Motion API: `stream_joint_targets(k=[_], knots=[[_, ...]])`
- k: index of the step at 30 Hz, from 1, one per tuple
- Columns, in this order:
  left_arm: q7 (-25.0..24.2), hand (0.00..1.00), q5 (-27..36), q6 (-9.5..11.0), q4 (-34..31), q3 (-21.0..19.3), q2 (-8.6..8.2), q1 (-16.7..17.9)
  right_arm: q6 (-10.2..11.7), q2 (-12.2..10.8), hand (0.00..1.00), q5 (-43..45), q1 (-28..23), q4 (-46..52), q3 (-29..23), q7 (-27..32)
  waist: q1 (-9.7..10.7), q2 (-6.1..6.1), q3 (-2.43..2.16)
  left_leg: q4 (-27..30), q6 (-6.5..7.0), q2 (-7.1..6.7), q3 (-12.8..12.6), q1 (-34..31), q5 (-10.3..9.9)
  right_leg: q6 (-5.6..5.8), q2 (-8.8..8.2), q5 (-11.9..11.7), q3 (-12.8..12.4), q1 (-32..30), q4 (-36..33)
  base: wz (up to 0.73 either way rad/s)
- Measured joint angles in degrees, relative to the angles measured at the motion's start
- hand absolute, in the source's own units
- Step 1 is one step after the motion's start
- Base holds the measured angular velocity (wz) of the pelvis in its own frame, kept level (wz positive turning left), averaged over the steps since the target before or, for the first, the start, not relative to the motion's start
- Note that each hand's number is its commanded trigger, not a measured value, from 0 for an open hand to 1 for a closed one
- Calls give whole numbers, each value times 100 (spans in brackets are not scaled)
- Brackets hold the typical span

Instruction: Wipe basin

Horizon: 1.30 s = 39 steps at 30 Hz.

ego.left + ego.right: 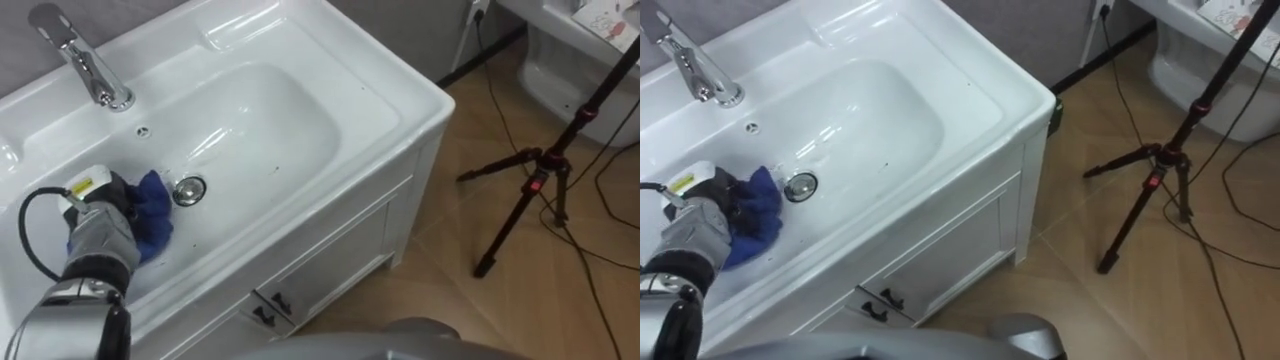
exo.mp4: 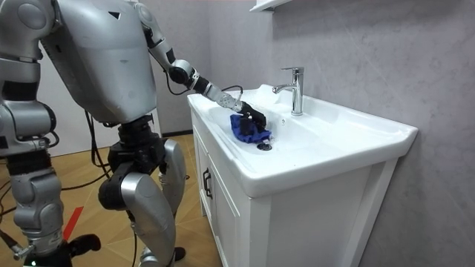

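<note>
- While the robot stands at the room view's left, the white counter (image 1: pixel 400 120) carries the basin (image 1: pixel 270 110).
- Right hand (image 2: pixel 56 248) hangs at the lower left of the room view.
- Left hand (image 1: pixel 100 235), lower left of the frame, clutches a blue cloth (image 1: pixel 152 205) on the basin floor, just beside the drain (image 1: pixel 188 189).

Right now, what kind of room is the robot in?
Most likely a bathroom or washroom. A white basin sits on a cabinet with doors, a shiny tap stands at its back, and the left hand holds a blue cloth by the drain.
</note>
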<state>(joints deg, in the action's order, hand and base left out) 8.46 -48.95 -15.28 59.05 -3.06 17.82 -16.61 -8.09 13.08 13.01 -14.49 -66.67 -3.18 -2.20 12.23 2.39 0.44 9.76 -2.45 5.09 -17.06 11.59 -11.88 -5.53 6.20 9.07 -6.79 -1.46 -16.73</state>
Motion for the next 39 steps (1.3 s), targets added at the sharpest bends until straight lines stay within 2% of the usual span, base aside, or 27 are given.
stream_joint_targets(k=[2, 6, 11, 13, 14, 16, 19, 21, 22, 24, 28, 35, 39], knots=[[115, 100, -1, 26, -6, 1, -21, -68, 0, -9, 0, -113, 4, 4, 126, 9, 17, -53, 2, 21, -6, 0, -1, -95, -4, 17, -1, -35, -13, -95, -12, -3], [350, 100, 243, 45, 33, 152, -34, -290, 7, -85, 0, -152, 10, 3, 207, 5, 69, -164, 35, 75, -9, -14, -5, -310, -7, 60, -19, -128, -18, -259, -11, 0], [501, 100, 961, 68, 218, 183, -33, -608, 104, -141, 0, -199, -21, -24, 206, 42, 194, -195, 34, 92, 7, -40, -18, -496, -18, 137, -15, -237, -107, -453, 20, 0], [511, 100, 1493, 170, 203, 216, -47, -734, 105, -176, 0, -371, -30, -46, 379, 43, 208, -220, 45, 67, 20, -31, -135, -502, -57, 163, 13, -291, -185, -469, 23, -16], [512, 100, 1598, 221, 202, 219, -55, -746, 106, -179, 0, -385, -32, -54, 431, 44, 214, -234, 44, 55, 20, -19, -174, -495, -86, 163, 29, -309, -211, -474, 27, -30], [531, 100, 1849, 388, 202, 225, -74, -763, 111, -196, 0, -390, -38, -60, 546, 44, 263, -288, 12, 81, 27, 25, -327, -502, -138, 149, 54, -419, -254, -465, 118, -33], [610, 100, 1952, 440, 202, 238, -74, -818, 109, -197, 0, -391, -56, -62, 584, 42, 363, -331, 3, 99, 35, 24, -355, -516, -154, 150, 52, -454, -266, -465, 151, -10], [612, 100, 2030, 463, 182, 253, -76, -990, 119, -201, 0, -409, -107, -85, 581, 38, 426, -352, -13, 97, 43, 26, -381, -537, -166, 164, 62, -484, -272, -472, 210, -6], [618, 100, 2044, 481, 167, 253, -75, -1039, 125, -201, 0, -417, -114, -91, 581, 33, 438, -353, -13, 97, 44, 26, -379, -539, -167, 167, 61, -489, -268, -469, 212, 0], [716, 100, 2155, 683, 166, 253, -75, -1255, 195, -202, 0, -480, -131, -131, 582, 28, 445, -352, -13, 77, 44, 26, -405, -503, -167, 165, 70, -506, -290, -454, 219, -3], [827, 100, 2259, 958, -199, 306, -76, -1337, 367, -235, 0, -479, -120, -132, 586, 25, 480, -343, -8, 71, 43, 30, -463, -488, -167, 167, 88, -507, -390, -426, 283, -9], [855, 100, 2587, 1081, -936, 631, -125, -1340, 345, -245, 0, -527, -125, -223, 659, 23, 508, -321, 16, 45, 44, 28, -454, -428, -169, 187, 77, -492, -358, -344, 409, 2], [843, 100, 2581, 1087, -1044, 817, -155, -1386, 334, -244, 0, -528, -124, -229, 659, 8, 544, -278, 23, -1, 44, 31, -430, -414, -169, 183, 79, -496, -335, -335, 409, 3]])
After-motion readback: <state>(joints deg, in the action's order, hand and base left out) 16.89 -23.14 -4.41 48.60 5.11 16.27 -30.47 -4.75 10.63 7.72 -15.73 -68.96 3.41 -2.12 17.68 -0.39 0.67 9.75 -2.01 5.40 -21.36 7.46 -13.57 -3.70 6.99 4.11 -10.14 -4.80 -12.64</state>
